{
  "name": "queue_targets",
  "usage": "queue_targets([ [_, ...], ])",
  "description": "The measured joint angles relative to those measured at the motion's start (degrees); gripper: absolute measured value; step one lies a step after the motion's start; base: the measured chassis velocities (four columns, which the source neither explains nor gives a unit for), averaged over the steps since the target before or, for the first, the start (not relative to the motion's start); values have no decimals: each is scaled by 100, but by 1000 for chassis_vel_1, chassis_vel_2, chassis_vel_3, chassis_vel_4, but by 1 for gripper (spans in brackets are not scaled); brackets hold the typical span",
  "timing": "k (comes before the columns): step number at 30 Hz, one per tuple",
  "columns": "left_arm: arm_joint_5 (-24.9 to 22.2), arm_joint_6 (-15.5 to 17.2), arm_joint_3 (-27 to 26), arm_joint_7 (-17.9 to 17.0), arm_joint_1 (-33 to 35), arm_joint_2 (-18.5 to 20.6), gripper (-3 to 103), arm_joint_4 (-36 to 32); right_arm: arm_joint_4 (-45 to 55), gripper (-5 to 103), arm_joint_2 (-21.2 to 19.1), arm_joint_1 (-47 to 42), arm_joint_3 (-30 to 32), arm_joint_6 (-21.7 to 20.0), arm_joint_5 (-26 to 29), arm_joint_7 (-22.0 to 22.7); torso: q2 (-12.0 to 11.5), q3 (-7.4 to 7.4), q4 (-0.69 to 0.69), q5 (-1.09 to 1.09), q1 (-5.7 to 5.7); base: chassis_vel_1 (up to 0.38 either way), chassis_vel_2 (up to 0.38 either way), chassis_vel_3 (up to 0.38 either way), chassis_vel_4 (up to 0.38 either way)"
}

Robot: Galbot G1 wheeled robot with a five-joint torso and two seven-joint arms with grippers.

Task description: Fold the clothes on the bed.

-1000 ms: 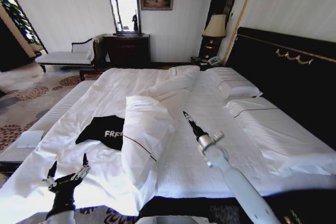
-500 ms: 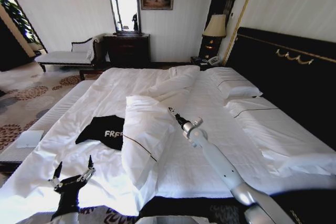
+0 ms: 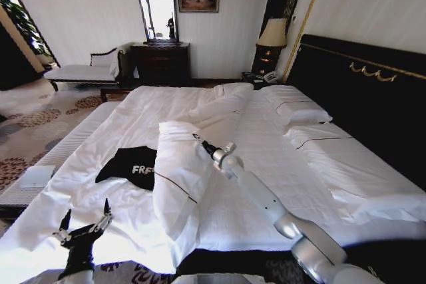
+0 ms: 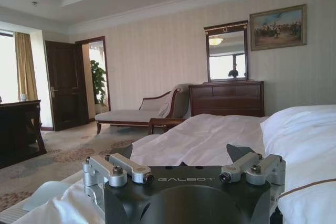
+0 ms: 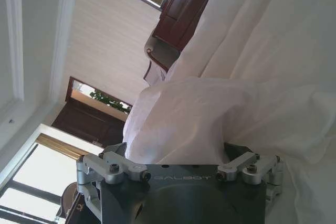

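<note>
Striped pale walls; patterned carpet (image 3: 40, 121); dark dresser (image 3: 162, 63) under mirror (image 3: 157, 10); lamp (image 3: 273, 33) lit.

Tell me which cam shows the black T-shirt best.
Head view: the T-shirt lies on the bed, white lettering readable, one edge hidden behind the folded duvet. In the wrist views I can't make it out.

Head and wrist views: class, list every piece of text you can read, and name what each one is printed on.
"FRE", white letters on the black T-shirt; the folded duvet hides the rest.
"GALBOT", on the left claw housing, left wrist view.
"GALBOT", on the right claw housing, right wrist view.
Nothing else is readable.
</note>
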Motion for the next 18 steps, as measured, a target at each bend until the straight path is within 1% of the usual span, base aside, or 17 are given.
queue_targets([
  [1,0,0,0,0,0,0,100,0,0,100,0,0,0,0,0,0,0,0,0,0,0,0,0,0,0],
  [9,-306,-77,-321,-41,-48,160,100,225,-961,100,311,357,-428,-22,-725,-332,0,0,0,1,0,0,0,0,0],
  [11,-351,-88,-369,-58,-82,182,100,263,-1160,100,395,443,-474,-28,-834,-473,0,0,-1,0,0,0,0,0,0],
  [12,-351,-88,-369,-58,-82,182,100,263,-1160,100,395,443,-474,-28,-834,-473,0,0,-1,0,0,0,0,0,0],
  [13,-374,-89,-385,-67,-109,193,100,281,-1250,103,446,481,-484,-28,-875,-540,0,0,-1,0,0,0,0,0,0],
  [14,-385,-89,-389,-69,-133,201,100,297,-1303,101,491,509,-484,-25,-898,-602,0,0,0,1,0,0,0,0,0],
  [17,-394,-88,-389,-80,-212,218,100,352,-1324,86,564,527,-460,22,-905,-710,0,0,0,1,0,0,0,0,0],
  [18,-394,-88,-389,-80,-212,218,100,352,-1324,86,564,527,-460,22,-905,-710,0,0,0,1,0,0,0,0,0],
])
